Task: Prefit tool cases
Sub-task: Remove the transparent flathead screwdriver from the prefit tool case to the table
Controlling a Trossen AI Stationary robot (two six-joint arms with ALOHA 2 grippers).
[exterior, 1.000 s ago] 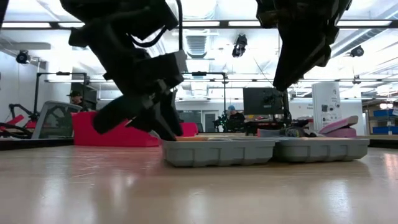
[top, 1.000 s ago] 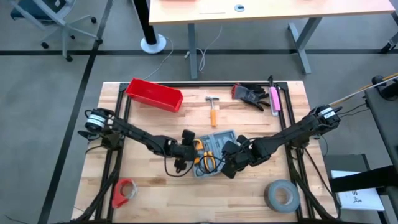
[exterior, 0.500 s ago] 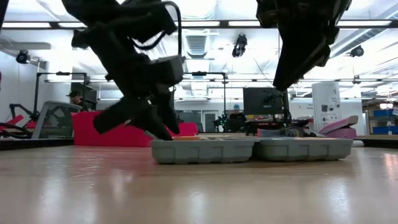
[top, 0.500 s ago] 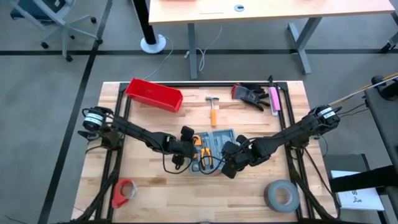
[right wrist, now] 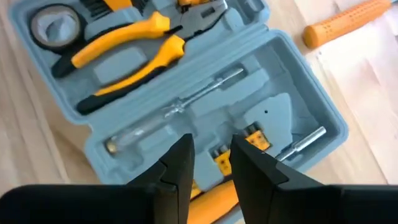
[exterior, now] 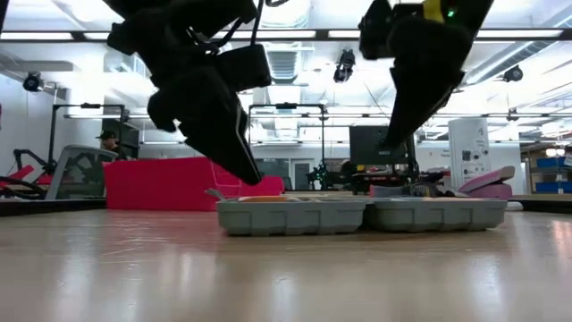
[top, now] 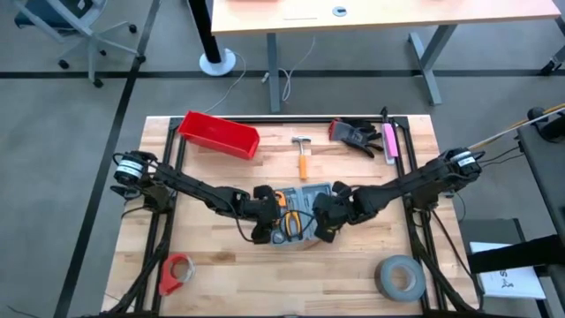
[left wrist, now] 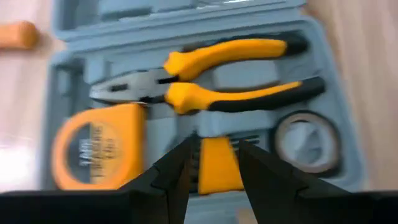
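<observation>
Both grippers moving over the open tool case (top: 298,210)

Left gripper (top: 262,231), formerly lower, and right gripper (top: 325,231) are hovering part-open, holding nothing.

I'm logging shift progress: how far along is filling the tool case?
Done: the open tool case already holds pliers, a tape measure and a small tape roll in their recesses. In hand: the left end effector and right end effector hover over the case, neither visibly holding anything. Left: the hammer lies outside on the table.
</observation>
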